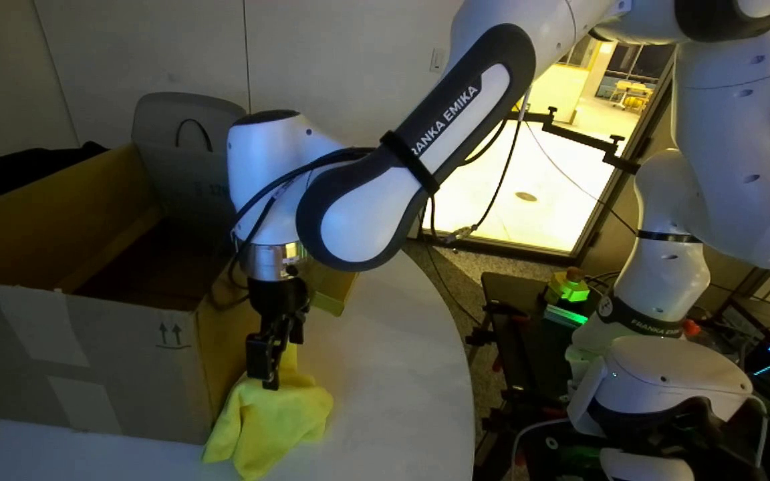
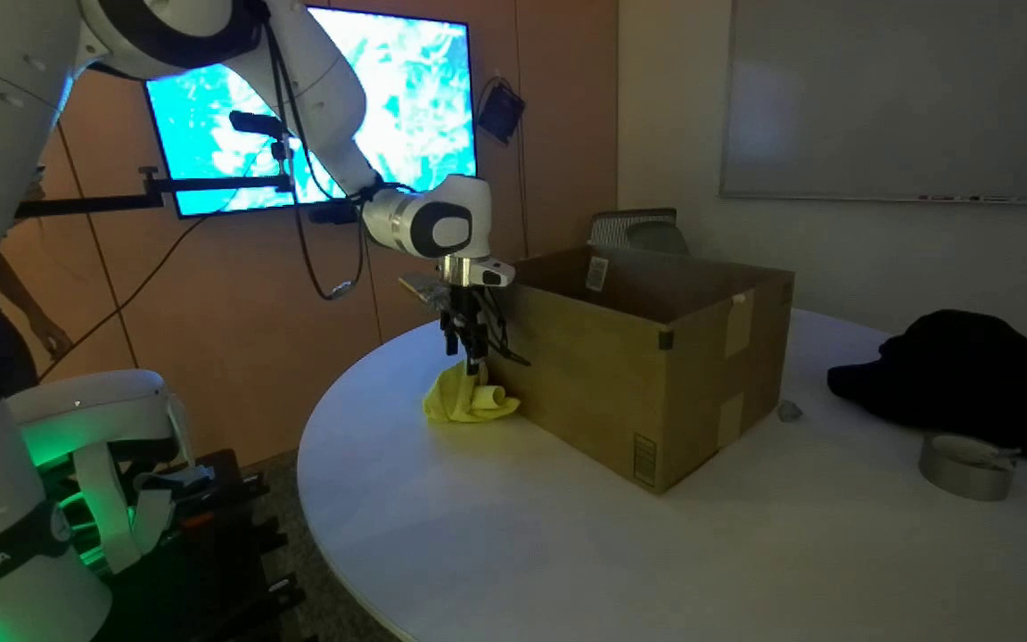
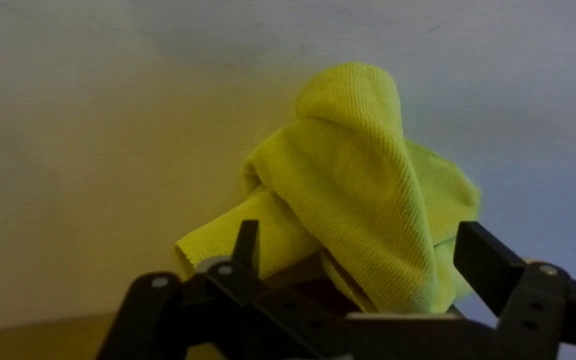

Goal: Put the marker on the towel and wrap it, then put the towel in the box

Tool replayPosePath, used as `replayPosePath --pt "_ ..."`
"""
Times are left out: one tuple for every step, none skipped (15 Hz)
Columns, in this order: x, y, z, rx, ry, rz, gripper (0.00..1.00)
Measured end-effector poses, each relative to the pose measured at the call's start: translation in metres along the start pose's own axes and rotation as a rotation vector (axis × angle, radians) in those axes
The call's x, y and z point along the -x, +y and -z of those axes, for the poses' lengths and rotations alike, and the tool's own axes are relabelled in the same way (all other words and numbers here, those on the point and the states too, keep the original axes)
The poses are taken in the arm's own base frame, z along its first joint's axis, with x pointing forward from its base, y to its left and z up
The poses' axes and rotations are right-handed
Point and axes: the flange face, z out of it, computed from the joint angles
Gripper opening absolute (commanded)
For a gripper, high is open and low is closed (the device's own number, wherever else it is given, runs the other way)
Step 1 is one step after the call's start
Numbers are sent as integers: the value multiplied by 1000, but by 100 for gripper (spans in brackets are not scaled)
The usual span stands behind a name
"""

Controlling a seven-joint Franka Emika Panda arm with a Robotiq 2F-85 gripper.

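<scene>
- Filling the left of an exterior view, the white arm (image 2: 331, 76) arches across to the worktop (image 2: 549, 535).
- Behind the arm, a screen (image 2: 420, 98) glows blue and white.
- Next is the towel (image 2: 455, 406), yellow and bunched up on the worktop, one fold curled into a roll. It lies just beside the box (image 2: 603, 374); whether the two touch cannot be told.
- Where the marker is cannot be told either; the inside of the folds is hidden.
- Above the towel, the hand (image 3: 358, 230) points down with its two fingers (image 3: 488, 267) spread wide. In the wrist view the raised middle of the towel shows between them; whether they touch it is unclear.
- To the right, the box stands upright on the worktop, brown cardboard, uncovered on top, with printed arrows (image 1: 176, 332) near a corner.
- Behind the box, the back of a chair (image 2: 629, 227) shows.
- A small grey lump (image 2: 789, 411) lies near the foot of the box.
- Farther right, a roll of tape (image 2: 968, 477) rests on the worktop near a black cloth (image 2: 968, 374). A whiteboard (image 2: 906, 98) hangs behind them.
</scene>
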Motion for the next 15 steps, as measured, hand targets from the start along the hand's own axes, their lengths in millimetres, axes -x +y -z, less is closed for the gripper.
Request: replayPosePath --pt "-2 -1 -6 -5 15 -6 100" --pt "-4 -2 -7 -12 39 -13 100" --pt "-6 -3 -8 -16 56 -20 100" --pt "-7 -3 -8 -19 68 -26 100" --pt "-8 -4 -9 -19 76 -32 100" --pt "-8 -4 -10 -18 82 -38 100" --pt "-9 -4 -10 -15 84 -43 100" --pt "-9 -5 -10 -12 85 -47 100" --pt "-9 -5 -11 -8 87 -51 100" --pt "-9 -5 -11 -1 88 -56 100" --pt "-8 -5 -11 7 90 -65 100" --pt "-8 -6 -12 21 94 -72 100" --pt "-6 -6 -13 39 98 -77 100" --pt "-4 -6 -14 59 102 -83 100" --pt "-2 -6 -15 80 106 -88 100"
